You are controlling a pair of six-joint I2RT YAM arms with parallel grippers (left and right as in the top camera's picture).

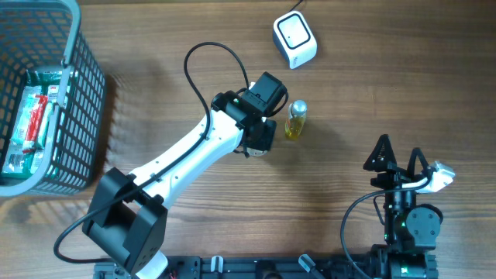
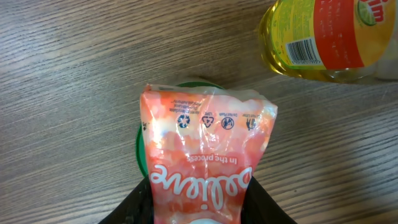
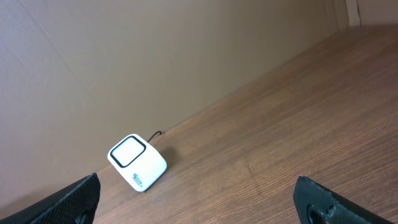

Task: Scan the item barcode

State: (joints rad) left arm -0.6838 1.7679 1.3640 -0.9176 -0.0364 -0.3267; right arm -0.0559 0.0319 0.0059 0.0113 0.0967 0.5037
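From above, the left end effector (image 1: pixel 260 143) hangs over the middle of the wooden surface (image 1: pixel 387 77), just beside a yellow bottle (image 1: pixel 295 120) standing there. The white scanner (image 1: pixel 294 40) sits further up, apart from both. A grey basket (image 1: pixel 85 85) stands at the far left. The right end effector (image 1: pixel 399 159) is at the bottom right, jaws spread wide, holding nothing.

Through the left wrist camera, a pink pouch (image 2: pixel 205 155) sticks out between the dark fingers (image 2: pixel 134 208), which close against its two sides. The bottle's barcode shows at upper right.

The right wrist camera looks between its parted fingers to the scanner, well away.
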